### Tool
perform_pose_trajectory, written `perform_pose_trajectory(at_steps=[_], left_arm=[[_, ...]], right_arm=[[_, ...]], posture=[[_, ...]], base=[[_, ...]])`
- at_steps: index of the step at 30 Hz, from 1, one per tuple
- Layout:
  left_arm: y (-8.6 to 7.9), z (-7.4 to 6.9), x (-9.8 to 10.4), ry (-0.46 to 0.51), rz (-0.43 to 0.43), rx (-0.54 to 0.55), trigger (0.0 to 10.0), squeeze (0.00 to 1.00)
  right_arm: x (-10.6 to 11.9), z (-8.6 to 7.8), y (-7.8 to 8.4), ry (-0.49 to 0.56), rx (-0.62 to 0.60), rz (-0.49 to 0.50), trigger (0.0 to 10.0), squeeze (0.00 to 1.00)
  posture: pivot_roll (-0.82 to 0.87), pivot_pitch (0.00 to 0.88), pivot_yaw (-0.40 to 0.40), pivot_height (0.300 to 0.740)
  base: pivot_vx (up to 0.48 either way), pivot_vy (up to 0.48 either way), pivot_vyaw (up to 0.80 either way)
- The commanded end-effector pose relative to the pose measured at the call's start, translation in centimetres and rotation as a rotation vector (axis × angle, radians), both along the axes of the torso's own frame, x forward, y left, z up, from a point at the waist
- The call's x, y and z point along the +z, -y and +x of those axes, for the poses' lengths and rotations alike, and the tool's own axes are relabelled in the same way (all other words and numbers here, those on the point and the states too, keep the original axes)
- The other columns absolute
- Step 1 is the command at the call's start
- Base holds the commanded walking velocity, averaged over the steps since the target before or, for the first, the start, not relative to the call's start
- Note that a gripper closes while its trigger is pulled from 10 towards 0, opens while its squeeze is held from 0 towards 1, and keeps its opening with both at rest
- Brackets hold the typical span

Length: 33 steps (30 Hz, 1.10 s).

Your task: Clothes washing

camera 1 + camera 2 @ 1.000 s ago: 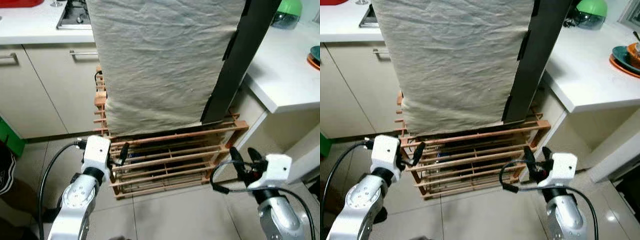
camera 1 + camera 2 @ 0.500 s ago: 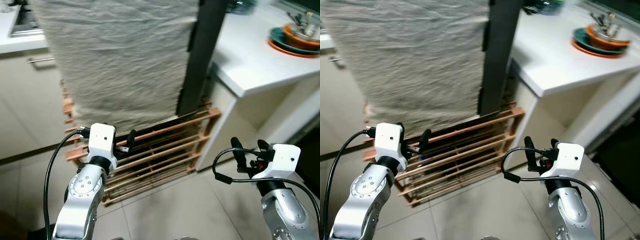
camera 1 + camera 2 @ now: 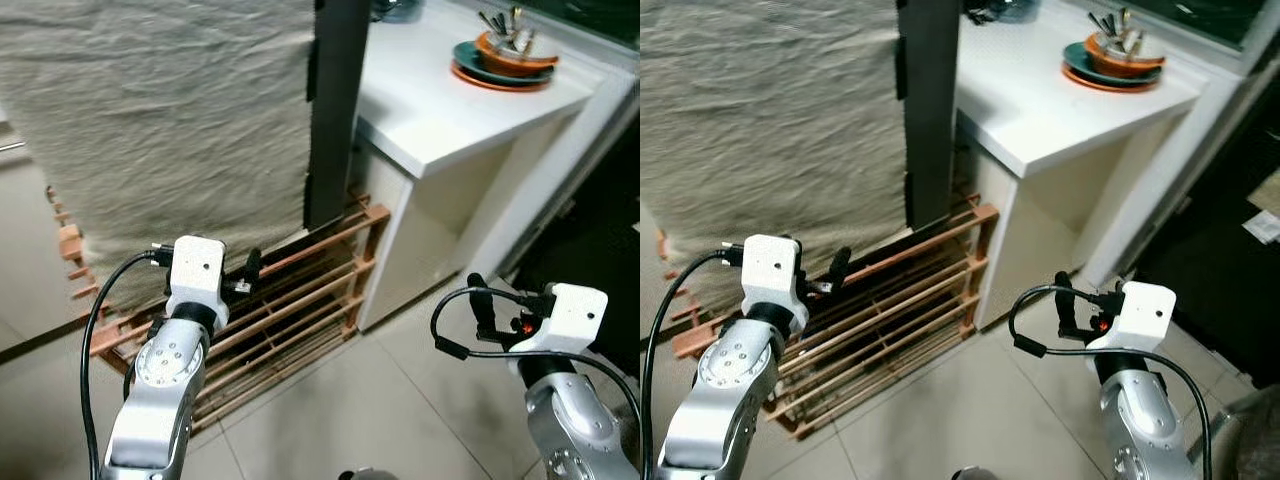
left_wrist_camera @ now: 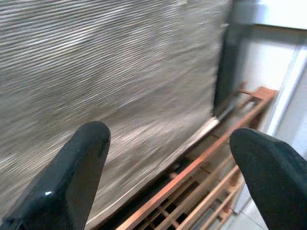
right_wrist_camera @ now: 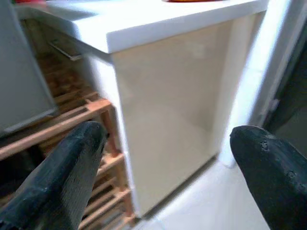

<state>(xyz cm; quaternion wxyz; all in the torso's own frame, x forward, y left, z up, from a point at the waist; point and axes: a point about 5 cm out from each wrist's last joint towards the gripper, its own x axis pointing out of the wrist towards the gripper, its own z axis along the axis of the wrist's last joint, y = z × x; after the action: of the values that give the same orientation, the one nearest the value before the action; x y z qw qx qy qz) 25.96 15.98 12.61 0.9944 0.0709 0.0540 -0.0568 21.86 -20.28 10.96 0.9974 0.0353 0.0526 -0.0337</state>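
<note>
A wide beige cloth (image 3: 160,130) hangs over a wooden drying rack (image 3: 300,290) that stands on the floor. A stiff dark grey panel stands beside the cloth, on the side near the counter. My left gripper (image 3: 250,272) is held low in front of the rack, open and empty, pointing at the cloth's lower edge (image 4: 158,120). My right gripper (image 3: 480,300) is also open and empty, off to the right of the rack, facing the side panel of the white counter (image 5: 168,91).
A white counter (image 3: 440,110) stands right of the rack, with stacked teal and orange dishes holding cutlery (image 3: 500,60) at its far end. Pale floor tiles (image 3: 340,410) lie in front. A dark opening (image 3: 600,200) lies to the far right.
The whole picture has slid left, so the camera has turned right; the counter and dishes now sit centre-right. Both arms have moved a little, grippers still open.
</note>
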Motion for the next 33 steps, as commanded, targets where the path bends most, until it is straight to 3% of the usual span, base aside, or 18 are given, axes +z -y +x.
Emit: perform_pose_trajectory(at_steps=[1, 3, 4, 5, 9, 13, 33], left_arm=[[1.0, 0.3, 1.1, 0.031, -0.002, -0.076, 10.0, 0.0], [1.2, 0.2, 1.2, 0.035, -0.012, -0.098, 10.0, 0.0], [1.5, 0.1, 1.2, 0.031, -0.026, -0.117, 10.0, 0.0], [1.8, 0.0, 1.5, 0.049, -0.035, -0.133, 10.0, 0.0], [2.2, 0.1, 1.6, 0.048, -0.011, -0.13, 10.0, 0.0], [2.3, 0.2, 1.9, 0.052, -0.045, -0.122, 10.0, 0.0], [2.0, 0.3, 2.7, 0.053, -0.043, -0.12, 10.0, 0.0]], right_arm=[[0.8, 0.2, -0.4, 0.026, 0.008, -0.039, 10.0, 1.0], [0.8, 0.2, -0.5, 0.025, 0.005, -0.04, 10.0, 1.0], [0.8, 0.2, -0.7, 0.022, 0.016, -0.03, 10.0, 0.61], [0.8, 0.1, -0.8, 0.017, 0.025, -0.021, 10.0, 0.0], [0.8, 0.1, -1.1, 0.012, 0.036, 0.002, 10.0, 0.0], [0.9, 0.0, -1.4, 0.006, 0.044, 0.023, 10.0, 0.0], [0.6, -0.1, -1.9, -0.013, 0.026, 0.041, 10.0, 0.0]], posture=[[-0.09, 0.0, -0.002, 0.74], [-0.1, 0.0, -0.001, 0.74], [-0.1, 0.0, -0.001, 0.74], [-0.1, 0.0, -0.001, 0.74], [-0.1, 0.0, -0.003, 0.74], [-0.1, 0.0, -0.004, 0.74], [-0.1, 0.003, -0.006, 0.74]], base=[[0.0, 0.0, -0.77], [0.0, 0.0, -0.77], [0.0, 0.0, -0.77], [0.0, 0.0, -0.77], [0.0, 0.0, -0.77], [0.0, 0.0, -0.77], [0.303, 0.0, -0.77]])
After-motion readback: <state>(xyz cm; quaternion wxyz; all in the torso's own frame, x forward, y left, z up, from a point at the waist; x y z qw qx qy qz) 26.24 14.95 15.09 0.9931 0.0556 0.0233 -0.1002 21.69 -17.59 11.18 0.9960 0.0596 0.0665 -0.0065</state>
